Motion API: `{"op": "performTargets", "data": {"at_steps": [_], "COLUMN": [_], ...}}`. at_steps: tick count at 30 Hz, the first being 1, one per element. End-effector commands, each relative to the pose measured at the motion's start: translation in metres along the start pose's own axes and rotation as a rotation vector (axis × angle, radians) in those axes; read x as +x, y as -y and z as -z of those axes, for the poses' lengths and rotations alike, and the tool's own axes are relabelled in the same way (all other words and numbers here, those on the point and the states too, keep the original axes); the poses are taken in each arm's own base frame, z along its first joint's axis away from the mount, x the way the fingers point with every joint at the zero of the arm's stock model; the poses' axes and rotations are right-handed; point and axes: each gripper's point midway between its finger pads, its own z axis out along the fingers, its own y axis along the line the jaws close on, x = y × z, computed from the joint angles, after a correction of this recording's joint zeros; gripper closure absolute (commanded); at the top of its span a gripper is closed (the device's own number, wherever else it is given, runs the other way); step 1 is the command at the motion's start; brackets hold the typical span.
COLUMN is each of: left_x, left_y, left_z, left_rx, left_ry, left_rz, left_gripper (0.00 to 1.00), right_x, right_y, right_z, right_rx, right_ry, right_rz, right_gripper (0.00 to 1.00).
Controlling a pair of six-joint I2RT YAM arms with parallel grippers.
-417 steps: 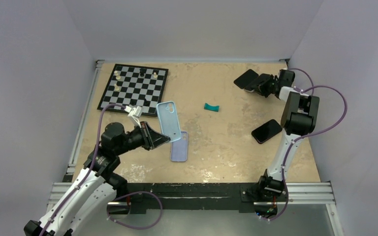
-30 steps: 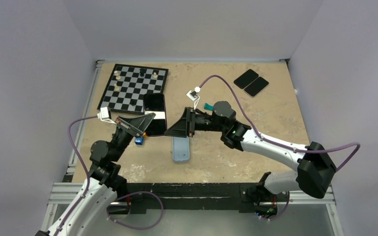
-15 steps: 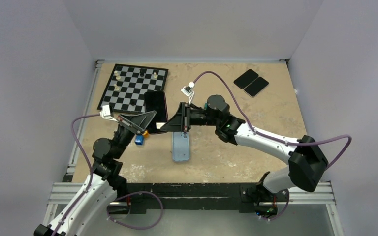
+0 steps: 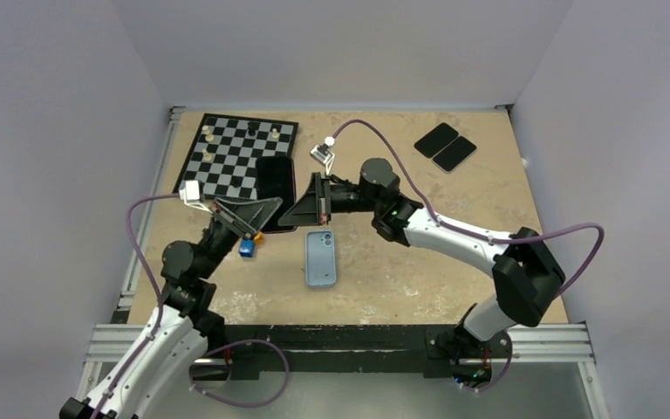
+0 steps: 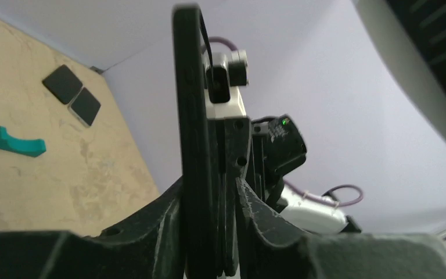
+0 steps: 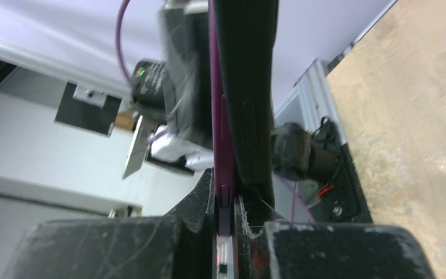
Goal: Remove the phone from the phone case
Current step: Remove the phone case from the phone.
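Observation:
A dark phone in a black case is held on edge above the near right corner of the chessboard, between both grippers. My left gripper is opening around the black case from the left. My right gripper is shut from the right on the phone's purple edge. That edge lies against the black case, which ends just above my right fingers. In the wrist views my left gripper and right gripper have their jaws close together around the slab.
A light blue empty case lies flat on the table below the grippers. A chessboard with several pieces is at the back left. Two black slabs lie at the back right. A small blue block sits near my left arm. A teal piece lies mid-table.

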Motion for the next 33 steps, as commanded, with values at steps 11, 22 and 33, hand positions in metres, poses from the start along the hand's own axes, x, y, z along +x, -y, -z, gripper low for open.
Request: {"op": "performTargets", "data": {"at_steps": [11, 22, 33], "left_x": [0.054, 0.054, 0.034], "left_y": [0.031, 0.051, 0.043], "left_z": [0.054, 0.032, 0.011], "left_rx": [0.010, 0.079, -0.006], "left_ry": [-0.429, -0.461, -0.336], "left_rz": [-0.473, -0.447, -0.377], "left_gripper": [0.38, 0.39, 0.42], "right_x": [-0.043, -0.036, -0.028], "right_y": [-0.037, -0.051, -0.066], "right_z": [0.043, 0.048, 0.057], "right_rx": [-0.029, -0.071, -0.108], "right_ry": [0.183, 0.174, 0.169], "right_rz": [0.126, 0.150, 0.173], "right_gripper": [1.00, 1.00, 1.00]}}
